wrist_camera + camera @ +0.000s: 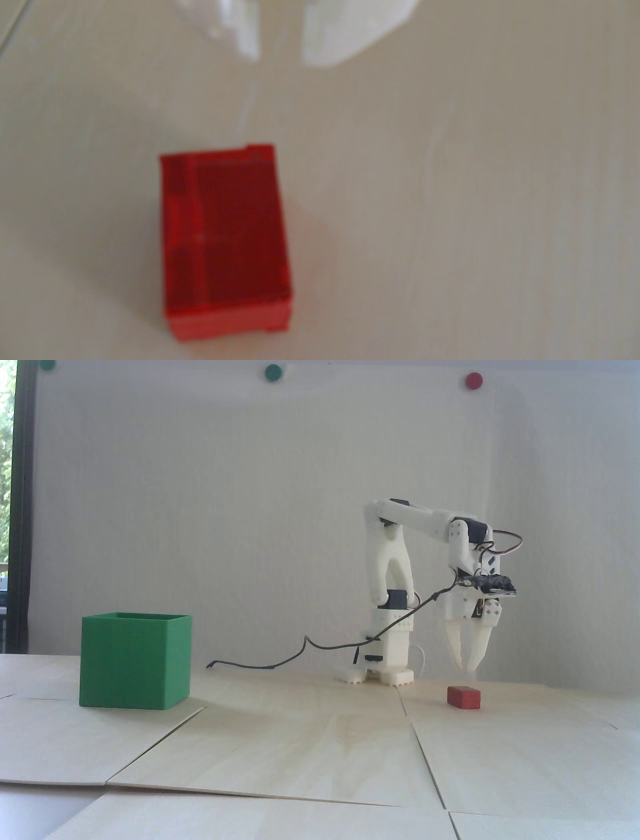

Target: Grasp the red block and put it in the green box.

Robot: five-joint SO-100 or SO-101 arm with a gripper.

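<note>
Table (320,750) of pale wood panels carries everything in the fixed view. Box (135,661) — bright green, open-topped — stands at the left of that view, well apart from the arm. Arm (395,595), white, is mounted at centre-right and bent over so that the gripper (465,664) points down at the tabletop.

Gripper condition: fingers parted a little at the tips, nothing between them — empty. In the wrist view the two white fingertips (329,38) enter from the top edge, blurred, with a narrow gap between them.

Block (464,697) lies flat on the table, near the gripper and below it in the fixed view, not touching. Depth cannot be read from this low angle. The wrist view settles it in part: the block (225,242) sits toward the bottom of the picture and somewhat left of the finger gap, its long axis running up-down there, roughly along the line out from the fingers.

Assessment: grasp not yet made. The gripper appears to need shifting over the block before descending, and likely a wider opening to take it across its narrow width.
</note>
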